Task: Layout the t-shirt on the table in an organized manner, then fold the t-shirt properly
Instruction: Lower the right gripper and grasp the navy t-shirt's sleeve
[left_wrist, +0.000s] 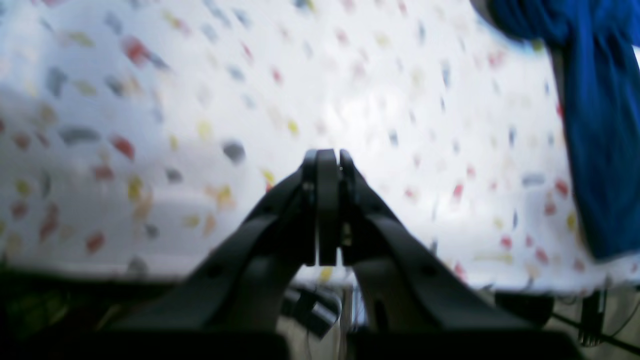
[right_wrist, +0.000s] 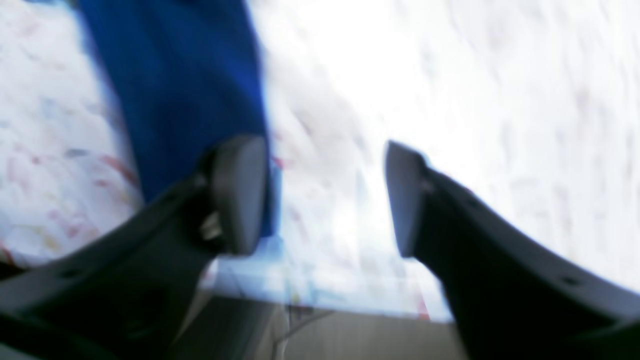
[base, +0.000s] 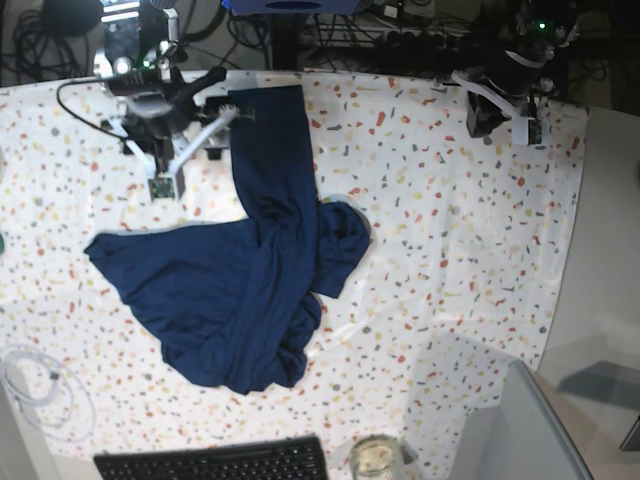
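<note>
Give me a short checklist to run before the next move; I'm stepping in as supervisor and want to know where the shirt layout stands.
1. T-shirt spread flat: not ok. It lies bunched, with one long strip reaching toward the far edge.
2. T-shirt fully on the table: ok in the base view.
3. Right tool free of cloth: ok. Its fingers stand apart with nothing between them; the shirt strip lies just beside one finger.
4. Left tool ready to grasp: not ok. It is shut on nothing, over bare table away from the shirt.
5. Sleeves and collar located: cannot tell, the folds hide them.
6. Keyboard and jar at the near edge clear of the shirt: ok.
</note>
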